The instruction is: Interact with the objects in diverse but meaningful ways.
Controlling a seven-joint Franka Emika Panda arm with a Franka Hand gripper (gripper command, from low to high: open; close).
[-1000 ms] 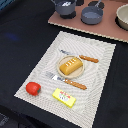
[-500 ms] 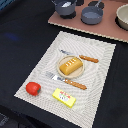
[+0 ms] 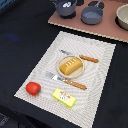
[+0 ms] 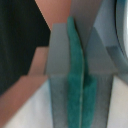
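On the exterior view's left, a red tomato is seen resting at the near corner of the striped placemat, which is spread over a dark worktop. Just to its right, near the mat's front edge, a yellow butter block is laid flat. Behind the butter, an orange-handled fork is placed, just in front of a small plate. On that plate a golden bread loaf is set. Beyond the plate, a second orange-handled utensil is laid on the mat. Further back, a brown board is seen, on which a grey-blue two-handled pot and, to its right, a grey pan are stood. At the far right edge a pale bowl is partly cut off.

In the wrist view, the gripper is shown very close and blurred; its grey fingers are pressed together on a thin green strip, whose nature cannot be told.
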